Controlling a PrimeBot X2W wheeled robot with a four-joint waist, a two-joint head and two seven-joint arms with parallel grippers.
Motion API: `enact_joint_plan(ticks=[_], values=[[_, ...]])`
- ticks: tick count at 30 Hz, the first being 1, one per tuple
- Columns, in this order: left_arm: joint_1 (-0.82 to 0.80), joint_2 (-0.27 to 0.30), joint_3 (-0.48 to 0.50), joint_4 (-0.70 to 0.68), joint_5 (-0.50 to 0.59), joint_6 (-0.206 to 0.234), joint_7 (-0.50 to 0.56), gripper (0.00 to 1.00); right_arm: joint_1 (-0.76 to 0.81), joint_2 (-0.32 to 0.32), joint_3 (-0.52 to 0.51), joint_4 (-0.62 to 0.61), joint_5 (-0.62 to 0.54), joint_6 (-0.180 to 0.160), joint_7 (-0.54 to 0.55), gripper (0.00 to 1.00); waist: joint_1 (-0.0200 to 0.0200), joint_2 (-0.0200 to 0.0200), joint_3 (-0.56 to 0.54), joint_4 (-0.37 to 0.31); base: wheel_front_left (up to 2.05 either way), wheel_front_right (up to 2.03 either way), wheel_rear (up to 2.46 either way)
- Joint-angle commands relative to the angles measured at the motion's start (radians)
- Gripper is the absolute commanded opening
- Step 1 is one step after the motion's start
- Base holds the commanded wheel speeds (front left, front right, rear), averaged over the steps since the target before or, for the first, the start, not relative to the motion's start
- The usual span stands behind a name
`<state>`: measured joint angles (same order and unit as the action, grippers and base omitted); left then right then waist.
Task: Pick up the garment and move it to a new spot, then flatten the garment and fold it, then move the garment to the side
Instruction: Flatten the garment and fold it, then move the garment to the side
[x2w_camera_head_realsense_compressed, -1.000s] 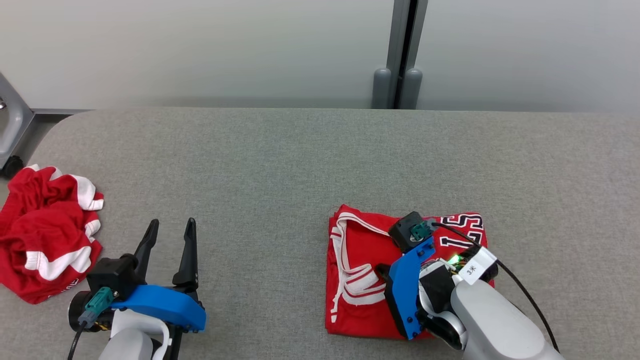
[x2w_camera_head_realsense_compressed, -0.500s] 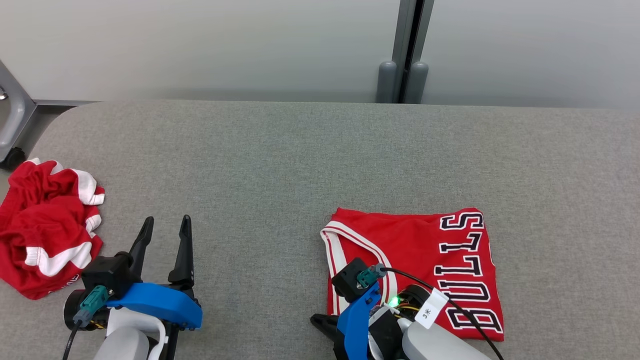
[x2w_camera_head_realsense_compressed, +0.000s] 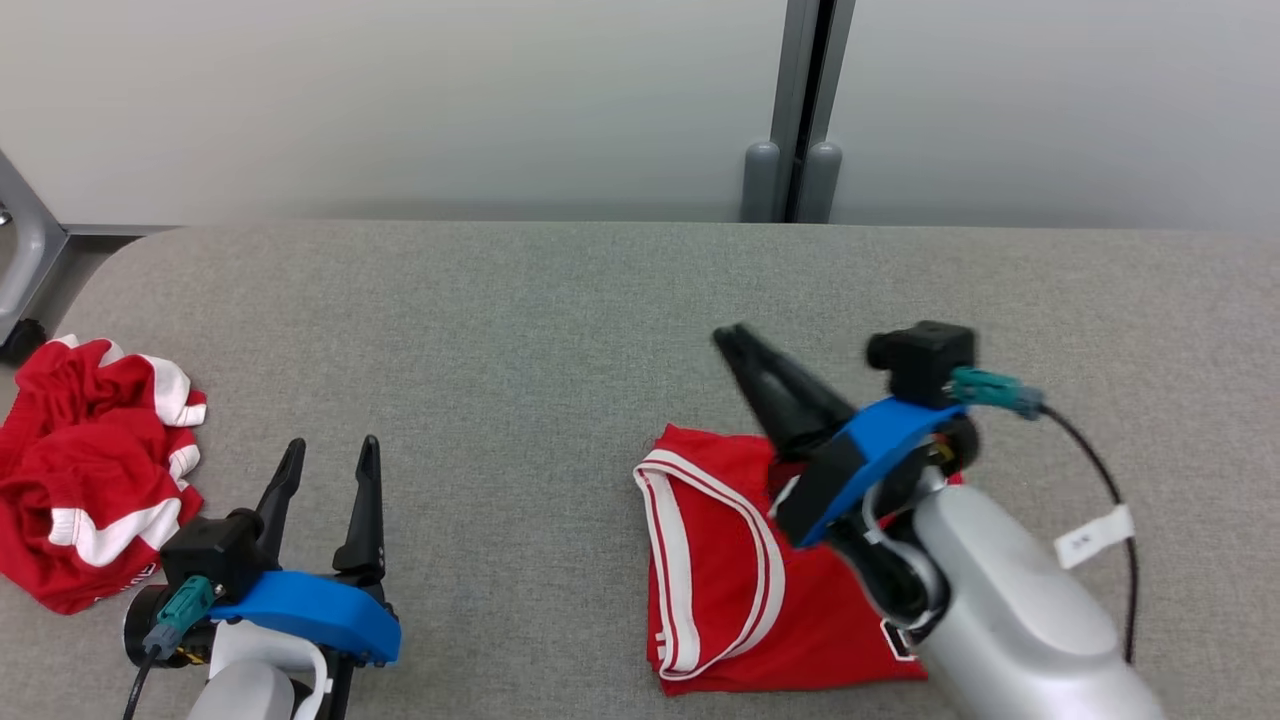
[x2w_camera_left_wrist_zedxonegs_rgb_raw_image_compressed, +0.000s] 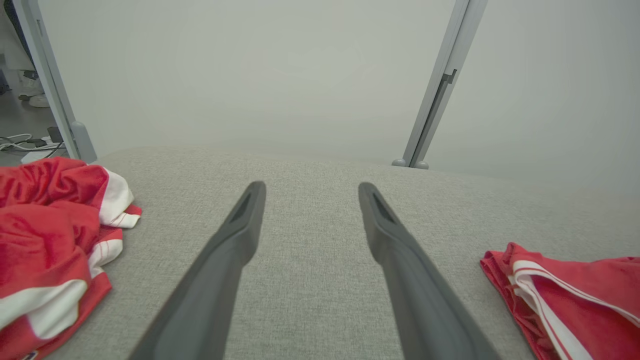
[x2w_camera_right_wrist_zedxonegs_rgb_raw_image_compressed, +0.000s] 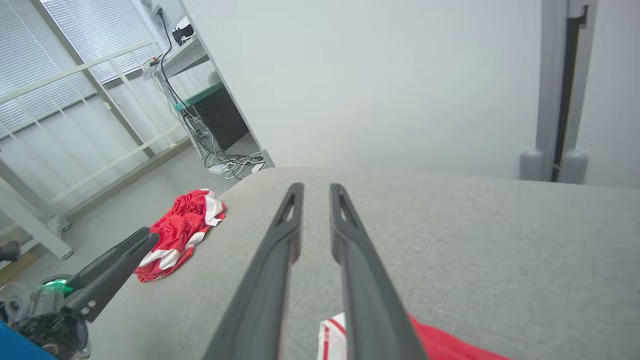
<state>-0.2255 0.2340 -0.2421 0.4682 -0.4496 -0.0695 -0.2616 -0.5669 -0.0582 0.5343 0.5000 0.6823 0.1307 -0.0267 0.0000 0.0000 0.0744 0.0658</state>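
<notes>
- Folding done, by the look of it: the red sleeveless jersey with white striped trim (x2w_camera_head_realsense_compressed: 720, 560) lies as a compact folded rectangle on the grey fabric-covered table (x2w_camera_head_realsense_compressed: 500, 320), at its near edge and right of centre.
- The step in hand appears to be the last one, moving the garment to the side. No grip has been taken for it yet.
- The right gripper (x2w_camera_head_realsense_compressed: 738, 340) hangs raised above the table. Its two long dark fingers are almost pressed together, with a thin slit between them in the right wrist view (x2w_camera_right_wrist_zedxonegs_rgb_raw_image_compressed: 317, 189), and they pinch nothing.
- Its fingertips point away from the robot, past the jersey's far edge. The jersey (x2w_camera_right_wrist_zedxonegs_rgb_raw_image_compressed: 440, 345) sits below and behind them, under the wrist and forearm.
- The left gripper (x2w_camera_head_realsense_compressed: 332, 445) rests low at the near left with its fingers spread wide and empty (x2w_camera_left_wrist_zedxonegs_rgb_raw_image_compressed: 311, 187).
- From that side the folded jersey (x2w_camera_left_wrist_zedxonegs_rgb_raw_image_compressed: 575, 295) lies well apart to the right, its trimmed edge facing the gripper.
- A crumpled heap of red and white cloth (x2w_camera_head_realsense_compressed: 90, 470) lies at the table's left end, beyond the left gripper and clear of the jersey.
- The next move likely calls for the right fingers to part, dip back to an edge of the stack and clamp all layers, so the fold survives the shift.
</notes>
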Motion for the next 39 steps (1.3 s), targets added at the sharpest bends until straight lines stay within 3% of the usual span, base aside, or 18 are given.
enact_joint_plan(ticks=[1, 10, 16, 28, 39], values=[[0.019, 0.006, 0.005, -0.007, -0.003, 0.008, -0.004, 1.00, 0.020, -0.035, -0.067, 0.005, -0.043, 0.000, -0.044, 1.00, 0.0000, 0.0000, -0.012, -0.008, 0.00, 0.00, 0.00], [0.078, -0.002, 0.056, -0.084, 0.020, 0.026, -0.004, 1.00, 0.237, -0.107, -0.417, -0.117, -0.267, 0.000, -0.114, 1.00, 0.0000, 0.0000, -0.035, -0.048, 0.00, 0.00, 0.00], [0.118, -0.015, 0.089, -0.117, 0.038, 0.026, -0.004, 1.00, 0.392, -0.101, -0.537, -0.240, -0.365, 0.000, -0.101, 1.00, 0.0000, 0.0000, -0.049, -0.069, 0.00, 0.00, 0.00], [0.188, -0.061, 0.155, -0.149, 0.096, 0.015, -0.004, 1.00, 0.536, -0.073, -0.574, -0.345, -0.390, 0.000, -0.080, 1.00, 0.0000, 0.0000, -0.089, -0.082, 0.00, 0.00, 0.00], [0.177, -0.084, 0.171, -0.108, 0.128, -0.011, -0.004, 1.00, 0.544, -0.067, -0.557, -0.339, -0.375, 0.000, -0.065, 1.00, 0.0000, 0.0000, -0.098, -0.075, 0.00, 0.00, 0.00]])
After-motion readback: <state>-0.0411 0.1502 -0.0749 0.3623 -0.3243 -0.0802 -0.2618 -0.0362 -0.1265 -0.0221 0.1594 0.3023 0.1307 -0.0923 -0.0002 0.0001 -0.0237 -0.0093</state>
